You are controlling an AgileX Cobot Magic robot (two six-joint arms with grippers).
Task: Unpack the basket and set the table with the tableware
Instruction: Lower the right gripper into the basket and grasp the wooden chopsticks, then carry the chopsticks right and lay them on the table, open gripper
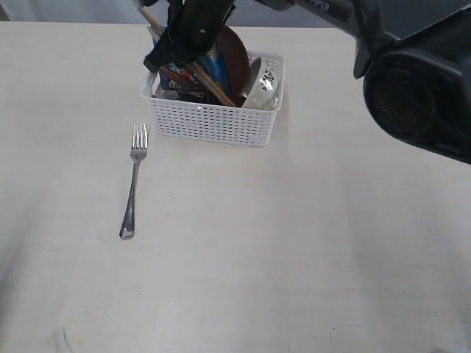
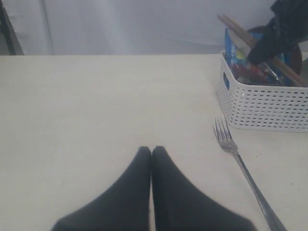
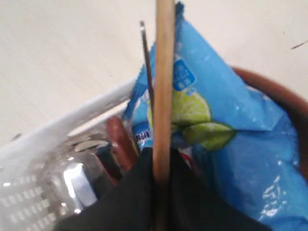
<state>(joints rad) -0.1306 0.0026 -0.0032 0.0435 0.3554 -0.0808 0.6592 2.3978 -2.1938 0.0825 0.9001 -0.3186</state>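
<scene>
The white lattice basket [image 1: 213,121] stands at the back of the pale table [image 1: 294,243]. My right gripper [image 1: 156,62] reaches into the basket's left end and is shut on the wooden chopsticks [image 3: 164,72], which pass straight up between its fingers [image 3: 137,183]. The chopsticks [image 1: 215,88] lean across the basket. Also inside are the brown plate [image 1: 234,53], the white patterned bowl [image 1: 265,84] and a reddish-brown spoon [image 3: 120,139]. The steel fork [image 1: 133,184] lies on the table in front of the basket. My left gripper [image 2: 152,150] is shut and empty, well above bare table left of the fork [image 2: 236,151].
A blue chips bag [image 3: 231,144] stands in the basket right beside the held chopsticks, against the plate [image 3: 274,91]. A thin steel piece [image 3: 147,62] stands next to the chopsticks. The right arm's dark body [image 1: 412,81] overhangs the table's back right.
</scene>
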